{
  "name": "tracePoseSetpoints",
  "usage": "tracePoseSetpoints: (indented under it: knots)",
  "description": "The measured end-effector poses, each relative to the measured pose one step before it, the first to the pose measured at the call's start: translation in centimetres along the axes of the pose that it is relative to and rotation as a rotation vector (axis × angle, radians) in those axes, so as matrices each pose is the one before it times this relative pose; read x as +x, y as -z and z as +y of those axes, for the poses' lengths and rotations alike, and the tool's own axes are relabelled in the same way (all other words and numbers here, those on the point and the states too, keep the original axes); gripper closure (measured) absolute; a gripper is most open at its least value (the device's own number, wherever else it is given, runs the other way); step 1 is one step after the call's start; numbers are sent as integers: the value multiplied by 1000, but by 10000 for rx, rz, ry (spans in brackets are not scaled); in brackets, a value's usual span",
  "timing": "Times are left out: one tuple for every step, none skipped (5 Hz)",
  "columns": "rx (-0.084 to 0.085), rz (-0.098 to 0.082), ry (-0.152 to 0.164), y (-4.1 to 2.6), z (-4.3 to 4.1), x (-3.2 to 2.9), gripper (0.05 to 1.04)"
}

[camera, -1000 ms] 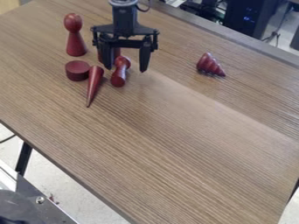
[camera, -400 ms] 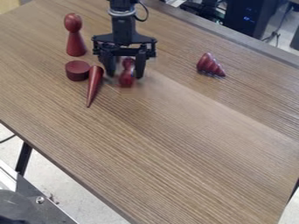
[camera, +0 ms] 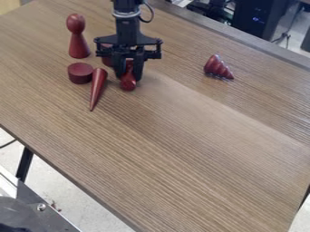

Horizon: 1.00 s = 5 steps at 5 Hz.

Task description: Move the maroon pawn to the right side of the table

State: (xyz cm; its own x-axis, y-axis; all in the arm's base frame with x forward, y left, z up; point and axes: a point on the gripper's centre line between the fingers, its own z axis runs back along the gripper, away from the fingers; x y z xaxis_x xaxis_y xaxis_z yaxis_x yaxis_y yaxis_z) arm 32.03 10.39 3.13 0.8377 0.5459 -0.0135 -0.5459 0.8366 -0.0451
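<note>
Gripper narrowed, upper left, now clasping maroon pawn; probably light, rigid, slick; best gripped at waist

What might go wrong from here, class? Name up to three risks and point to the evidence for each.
The claw is closed around the maroon pawn, whose rounded shape might slip or roll free. The smooth cone lies close beside, so a sideways swing could knock it. Carried low to the right, the pawn may bump the ridged cone.
</note>
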Motion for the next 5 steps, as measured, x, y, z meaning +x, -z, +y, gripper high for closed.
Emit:
tracePoseSetpoints:
  knots:
    - [156, -79, 671, -961, -1219, 372, 763]
    - [-45, -475, 1706, -1938, -3940, -322, 763]
    - [-504, -570, 1272, -1360, -2887, 188, 763]
    - [-936, 178, 661, 505, -2417, -908, 763]
    - [-552, -13, 1059, 322, -3037, -331, 763]
